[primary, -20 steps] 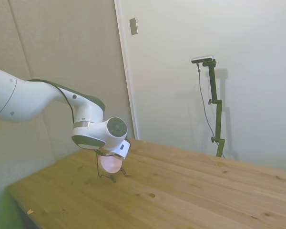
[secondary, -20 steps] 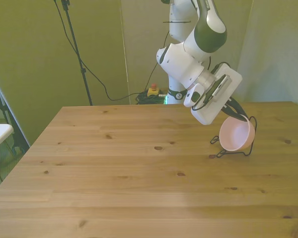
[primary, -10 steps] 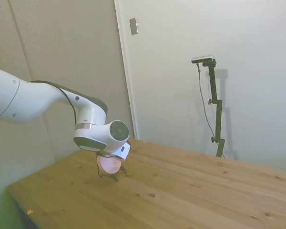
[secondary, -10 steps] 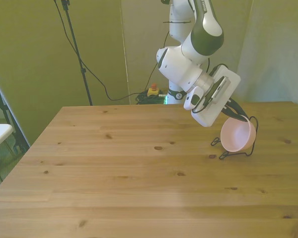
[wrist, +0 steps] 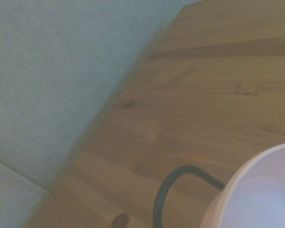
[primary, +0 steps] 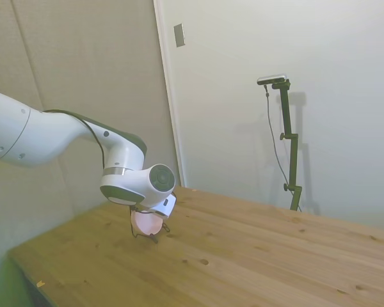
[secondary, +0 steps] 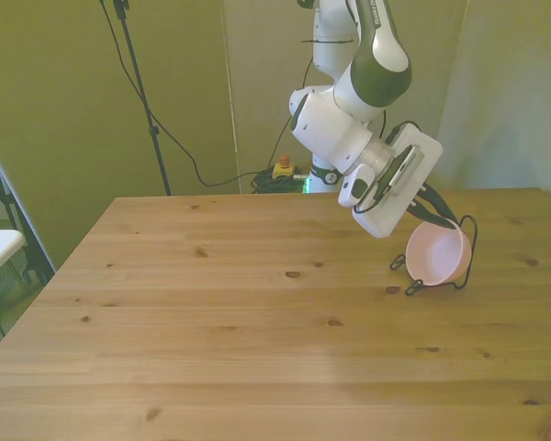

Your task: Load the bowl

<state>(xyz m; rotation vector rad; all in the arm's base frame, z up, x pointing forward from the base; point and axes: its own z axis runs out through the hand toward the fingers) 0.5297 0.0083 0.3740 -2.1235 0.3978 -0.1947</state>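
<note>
My gripper [secondary: 430, 204] reaches down at a slant to the bowl [secondary: 436, 254], its dark fingers at the upper rim; I cannot tell how far apart they are or whether they grip it. The pale pink bowl sits tilted on its side in a black wire rack [secondary: 422, 280] on the wooden counter [secondary: 257, 322], near the front view's right edge, its open mouth towards that camera.
</note>
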